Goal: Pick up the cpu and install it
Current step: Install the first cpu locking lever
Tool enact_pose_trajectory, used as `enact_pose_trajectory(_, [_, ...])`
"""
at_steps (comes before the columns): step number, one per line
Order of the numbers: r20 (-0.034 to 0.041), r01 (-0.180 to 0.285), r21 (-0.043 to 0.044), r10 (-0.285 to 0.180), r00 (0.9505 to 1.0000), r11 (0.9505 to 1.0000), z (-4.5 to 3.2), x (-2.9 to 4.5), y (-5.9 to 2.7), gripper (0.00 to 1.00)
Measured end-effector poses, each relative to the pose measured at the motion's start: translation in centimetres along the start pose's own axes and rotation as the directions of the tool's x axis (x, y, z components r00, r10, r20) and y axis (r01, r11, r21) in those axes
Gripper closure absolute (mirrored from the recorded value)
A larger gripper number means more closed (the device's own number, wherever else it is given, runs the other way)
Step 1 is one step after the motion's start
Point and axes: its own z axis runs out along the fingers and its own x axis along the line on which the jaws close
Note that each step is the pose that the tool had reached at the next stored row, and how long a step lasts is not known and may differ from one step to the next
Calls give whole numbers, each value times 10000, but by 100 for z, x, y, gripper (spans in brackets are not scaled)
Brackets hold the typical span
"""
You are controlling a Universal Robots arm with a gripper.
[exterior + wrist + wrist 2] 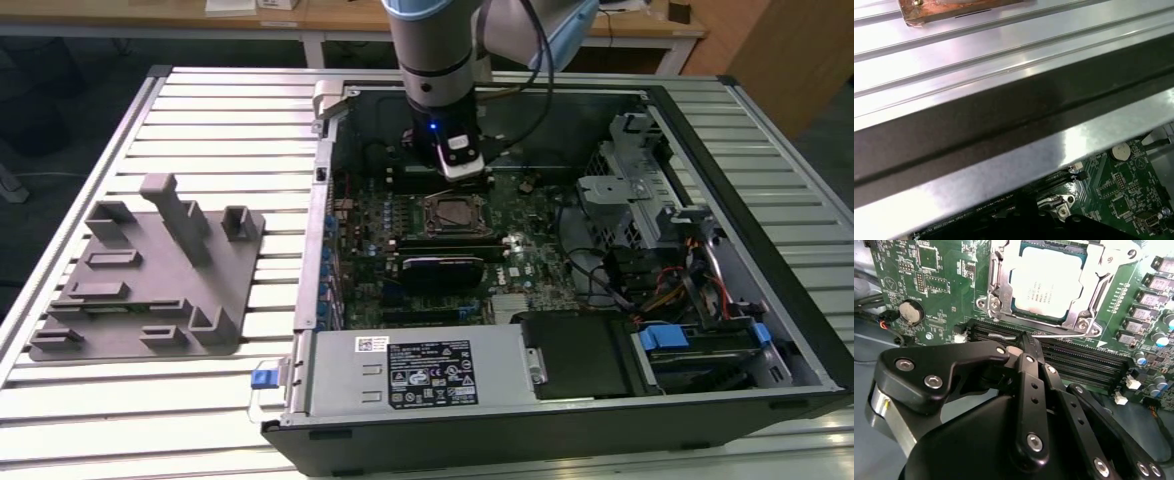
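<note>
Ribbed aluminium slats make up the counter (200, 400), and a wooden desk stands behind it in the room. On the counter lies an open computer case (561, 270), with a grey plastic fixture (147, 270) well apart from it on the exterior view's left. A black-and-white printed label (430, 372) sits on the power supply (414, 375) at the near edge of the case; its small print cannot be made out. In the second wrist view the cpu (1049, 282) is seated in the socket (1089, 285) on the green motherboard (929, 290), its silver top carrying a few lines of faint engraved text too small to make out, the metal frame lying around it. A round coin battery (910, 312) sits on the board nearby. The end effector (1026, 342) hangs just above the memory slots (1074, 362) beside the socket, its black fingers (1029, 390) drawn together with nothing between them. In the exterior view the arm (434, 60) stands over the socket area.
</note>
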Motion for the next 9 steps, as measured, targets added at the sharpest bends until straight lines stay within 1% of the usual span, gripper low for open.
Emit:
enact_pose_trajectory(6, [-90, 435, -57, -435, 9990, 9990, 33, 5, -7, 89])
enact_pose_trajectory(9, [-94, 529, -18, -529, 9986, 9986, 39, 5, -8, 89])
